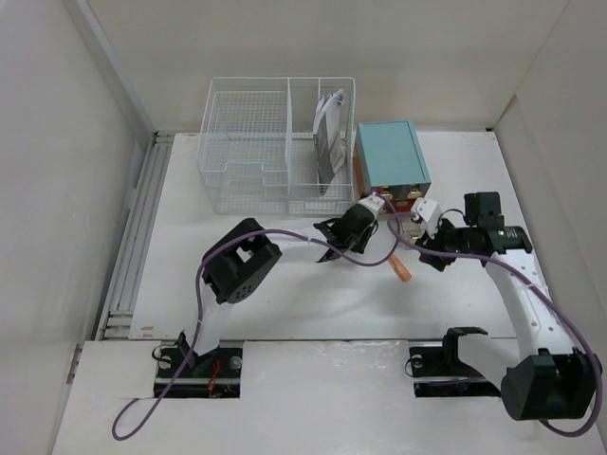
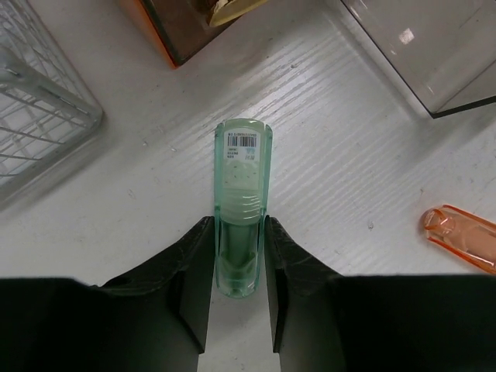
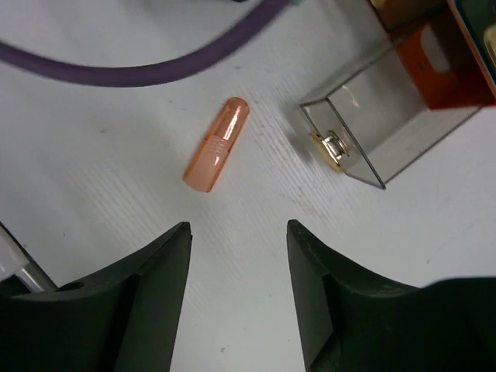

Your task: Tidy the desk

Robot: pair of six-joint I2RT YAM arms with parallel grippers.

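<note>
Left hand (image 2: pixel 239 232): fingers pressed on both sides of the green case (image 2: pixel 242 186), which lies flat on the table (image 1: pixel 285 303). It grips the case near its middle. About half of the case sticks out ahead.

Right hand (image 3: pixel 237 226): jaws apart, nothing between them, hovering over bare table. The orange cap (image 3: pixel 217 145) lies just ahead of it, and the clear drawer (image 3: pixel 372 116) sits off to its right.

The table is the white surface under everything. The basket (image 1: pixel 245 133) and teal box (image 1: pixel 389 152) stand at its far side, and both hands are just in front of the box.

Risks as I see them:
- A grip on smooth plastic means the case may pivot or slide out when you lift. Regrip if it droops.
- The hands are close together in the top view. If you move both at once you could clip fingers or knock the drawer.
- The purple cable (image 3: pixel 139 70) runs right past the cap, so a swing of that arm could drag the cap away.
- The cap is round and will likely roll if a finger nudges it.
</note>
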